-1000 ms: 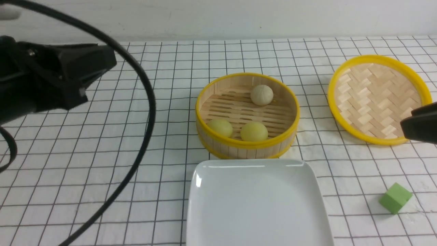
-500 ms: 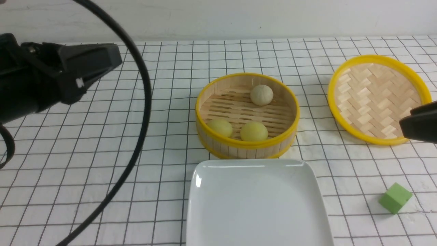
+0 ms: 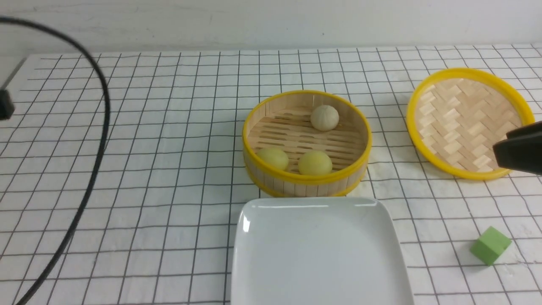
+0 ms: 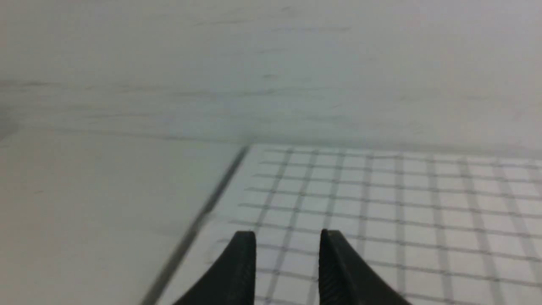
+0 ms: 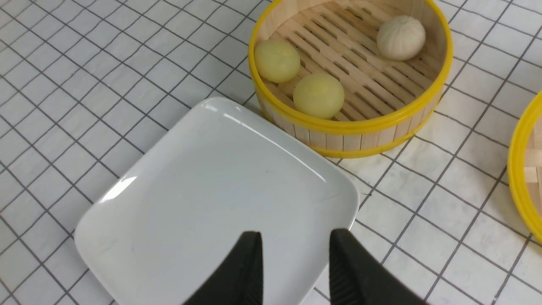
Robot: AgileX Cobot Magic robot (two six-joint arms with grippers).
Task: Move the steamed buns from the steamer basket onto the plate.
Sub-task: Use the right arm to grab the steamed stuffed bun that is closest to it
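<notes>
— Left pincer [image 4: 288,254] first: its two black fingers [image 4: 243,271] stand partly apart with only air between them, so it holds nothing. It hangs near the left edge of the white cloth ruled in black squares [image 3: 169,127], where the bare pale bench [image 4: 97,203] shows beside it (that wrist picture is blurry, mind).

— And from the front?

— Hardly any of it shows, only a black scrap at the left edge. A black cable [image 3: 99,140] loops down that side.

— What of the right pincer?

— Right pincer [image 5: 294,243] is likewise part open and empty. It hangs to the right of the large glossy white square plate [image 3: 317,254]. Seen from the front, it pokes in from the right edge, in front of the shallow woven bamboo lid with the yellow rim [image 3: 465,123].

— Where are the steamed buns?

— All three small round steamed buns [image 3: 315,163] sit on the slatted floor of the round bamboo steamer basket with yellow rims [image 3: 307,182]. The two smooth pale yellow buns [image 3: 273,158] lie just beside each other against the wall nearest the robot. The beige-whitish pleated bun [image 3: 324,117] rests by the far wall, apart from that pair.

— And the plate?

— On the robot's side of the basket, its far rim close to the basket wall (whether they touch, I cannot tell).

— Anything else?

— One small green cube [image 3: 490,245] lies on the cloth to the right of the plate, well apart from it.
</notes>
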